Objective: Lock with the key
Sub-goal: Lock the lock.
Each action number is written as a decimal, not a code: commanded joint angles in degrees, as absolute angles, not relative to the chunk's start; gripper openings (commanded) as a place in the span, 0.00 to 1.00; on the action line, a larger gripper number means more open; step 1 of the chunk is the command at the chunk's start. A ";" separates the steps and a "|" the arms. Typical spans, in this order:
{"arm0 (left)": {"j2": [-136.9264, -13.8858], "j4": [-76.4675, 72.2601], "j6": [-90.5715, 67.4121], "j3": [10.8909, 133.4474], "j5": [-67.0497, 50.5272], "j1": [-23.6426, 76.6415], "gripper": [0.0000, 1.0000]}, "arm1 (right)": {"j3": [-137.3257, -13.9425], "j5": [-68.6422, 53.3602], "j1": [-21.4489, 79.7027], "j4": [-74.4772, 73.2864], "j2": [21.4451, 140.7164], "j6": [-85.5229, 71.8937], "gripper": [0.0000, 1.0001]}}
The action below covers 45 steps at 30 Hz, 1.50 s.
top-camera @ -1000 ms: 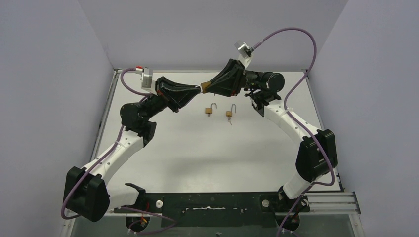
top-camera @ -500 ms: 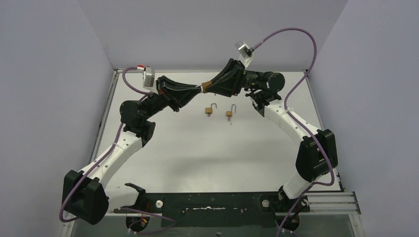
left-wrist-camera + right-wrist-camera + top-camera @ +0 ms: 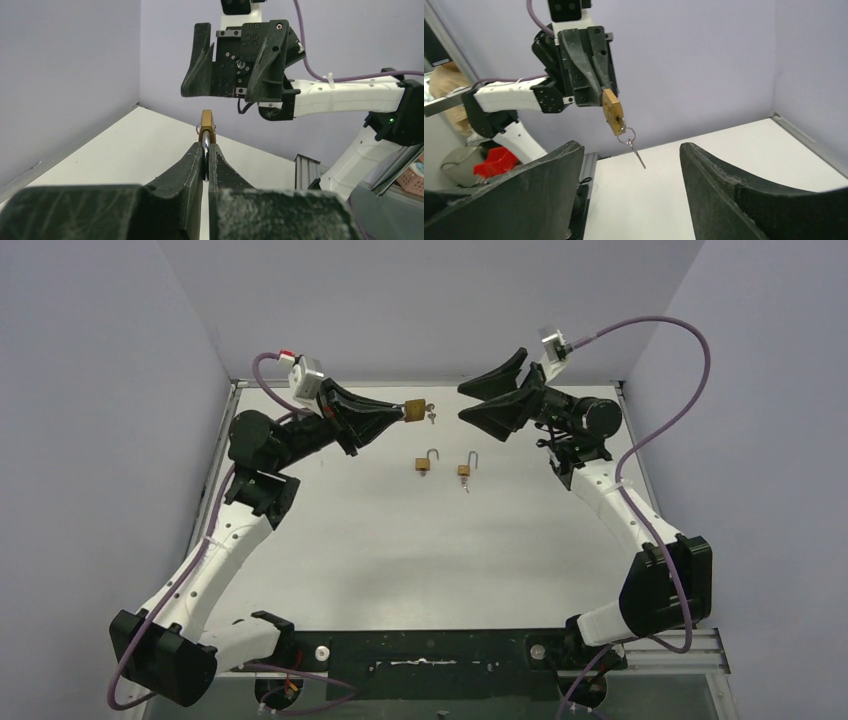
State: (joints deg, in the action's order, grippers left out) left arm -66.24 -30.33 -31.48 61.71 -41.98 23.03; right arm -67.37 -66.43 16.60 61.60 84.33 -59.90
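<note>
your left fingers (image 3: 392, 413) are clamped on the brass padlock (image 3: 415, 408) and hold it in the air over the far part of the desk (image 3: 400, 560), clear of the surface. in the left wrist view the two fingers (image 3: 192, 160) press together on the steel shackle, and the brass body (image 3: 206, 127) sticks out past their tips. you cannot tell from here whether the shackle is snapped home.

in the right wrist view the padlock (image 3: 611, 112) hangs tilted below the left fingers (image 3: 584, 60). a small ring sits at its lower end, and the key (image 3: 638, 155) dangles from that ring, pointing down toward the desk. in the overhead view the key (image 3: 431, 417) shows just right of the brass body.

your right fingers (image 3: 497, 416) stand wide apart with nothing between them. they face the padlock from the right, near it but not touching it or the key. the right wrist view shows both fingers (image 3: 724, 185) low in the picture, with the lock and key in the gap above them. the left wrist view shows them (image 3: 200, 65) spread just beyond the lock.

two other padlocks lie on the desk nearer to you, side by side, one (image 3: 428, 461) left of the other (image 3: 466, 469), each with its shackle swung up. neither arm touches them.
</note>
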 commanded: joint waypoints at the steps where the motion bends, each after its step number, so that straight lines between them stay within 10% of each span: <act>1: -63.71 -19.34 -24.79 68.18 -44.83 22.37 0.00 | -64.16 -61.26 15.46 58.97 79.34 -52.10 0.71; 45: -62.52 -21.58 -25.05 64.89 -42.56 22.24 0.00 | -69.20 -61.36 26.09 44.84 80.81 -37.87 0.22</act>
State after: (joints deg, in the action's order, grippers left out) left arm -63.86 -17.80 -25.65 64.20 -43.70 22.50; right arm -66.22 -60.64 25.61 42.65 80.47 -38.28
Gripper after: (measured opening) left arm 0.024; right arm 0.297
